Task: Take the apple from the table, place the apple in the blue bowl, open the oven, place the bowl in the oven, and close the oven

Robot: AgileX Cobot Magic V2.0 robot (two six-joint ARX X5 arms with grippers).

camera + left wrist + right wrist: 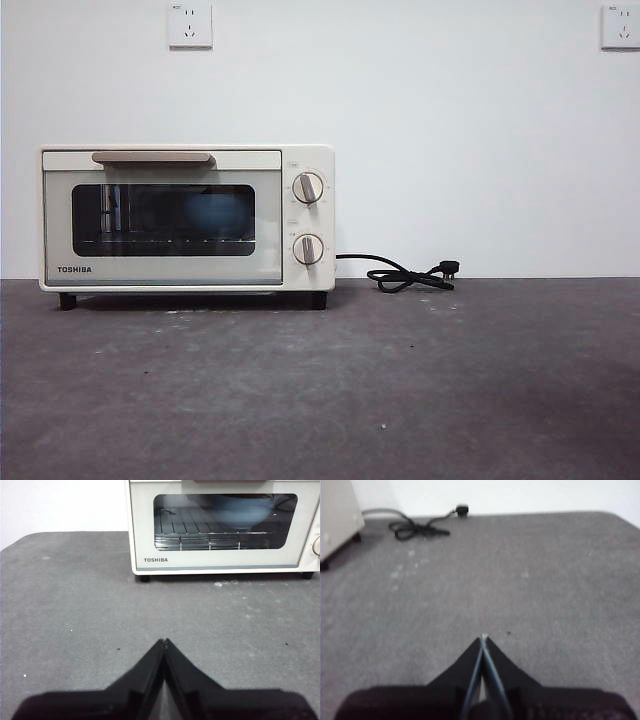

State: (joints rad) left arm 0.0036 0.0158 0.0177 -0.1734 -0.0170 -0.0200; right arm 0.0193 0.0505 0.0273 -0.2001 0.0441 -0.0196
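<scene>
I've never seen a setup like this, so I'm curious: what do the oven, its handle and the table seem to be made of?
The oven body looks like cream-painted metal with a smooth satin sheen; its door window seems dark tinted glass, since the wire rack and blue bowl show through. The handle is tan and matte, maybe plastic. The table looks dark grey, matte and scuffed; material unclear.

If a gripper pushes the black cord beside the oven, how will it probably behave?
The black cord lies in loose loops on the table, so it is probably floppy and would bend or drag instead of sliding as one piece. Its plug lies free, so that end may swing. It joins the oven, which probably holds the other end back.
</scene>
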